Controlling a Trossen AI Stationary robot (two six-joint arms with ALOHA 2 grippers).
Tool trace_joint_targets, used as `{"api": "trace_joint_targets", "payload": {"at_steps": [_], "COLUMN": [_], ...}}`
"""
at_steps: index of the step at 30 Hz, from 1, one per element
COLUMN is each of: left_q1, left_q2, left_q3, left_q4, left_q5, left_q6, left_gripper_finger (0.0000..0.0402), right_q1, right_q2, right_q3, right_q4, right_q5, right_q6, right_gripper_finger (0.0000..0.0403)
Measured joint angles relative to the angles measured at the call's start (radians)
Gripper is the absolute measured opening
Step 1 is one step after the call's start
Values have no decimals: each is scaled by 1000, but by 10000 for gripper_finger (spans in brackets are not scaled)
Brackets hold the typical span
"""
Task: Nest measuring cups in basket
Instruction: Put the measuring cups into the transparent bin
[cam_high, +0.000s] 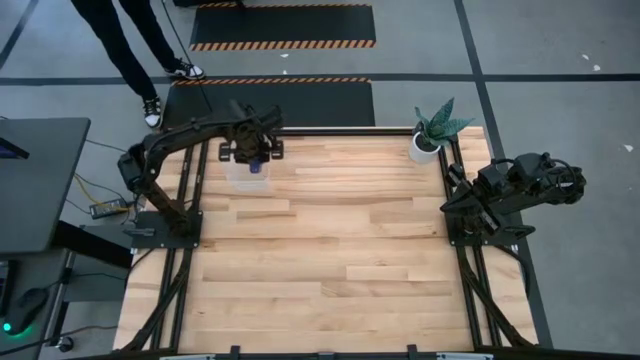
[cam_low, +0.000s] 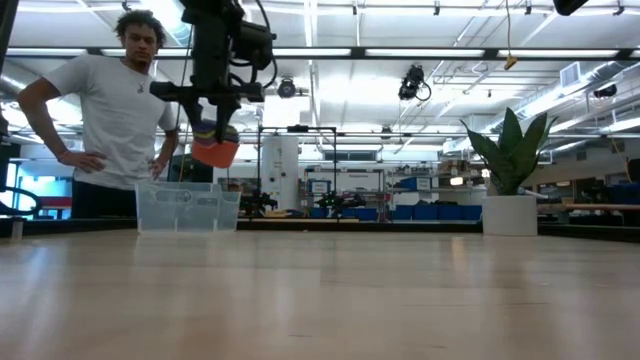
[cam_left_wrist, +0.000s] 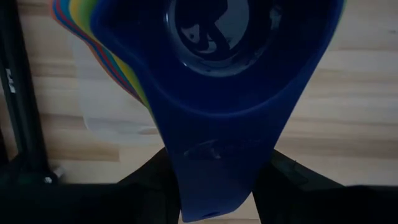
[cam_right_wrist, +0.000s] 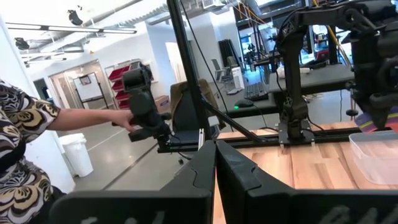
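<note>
Blue cup (cam_left_wrist: 230, 93) fills the left wrist view, topmost of the nested cups (cam_low: 215, 145), coloured rims stacked beneath. Left gripper (cam_low: 218, 110) clamps the stack by its handles, in the air directly above the basket (cam_low: 187, 208) at the table's (cam_high: 330, 250) far left edge. Right gripper (cam_right_wrist: 214, 165) closed, empty, parked at the right edge near the plant (cam_high: 437, 128). A person (cam_low: 115, 110) stands behind the basket.

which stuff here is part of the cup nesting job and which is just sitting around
Part of the job:
- nested measuring cups, held above the basket by the left gripper
- clear basket

Just there:
- potted plant at the table's far corner
- person behind the table
- right gripper, parked, shut
</note>
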Motion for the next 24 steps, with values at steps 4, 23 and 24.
{"api": "trace_joint_targets", "payload": {"at_steps": [4, 23, 24], "left_q1": [38, 118, 123], "left_q2": [0, 3, 3], "left_q3": [0, -186, -201], "left_q4": [1, 146, 155], "left_q5": [0, -2, -2], "left_q6": [20, 53, 53], "left_gripper_finger": [149, 149, 149], "right_q1": [0, 0, 0], "right_q2": [0, 0, 0], "right_q3": [0, 0, 0], "right_q4": [0, 0, 0], "right_q5": [8, 8, 8], "right_q6": [0, 4, 11], "right_gripper_finger": [19, 19, 19]}}
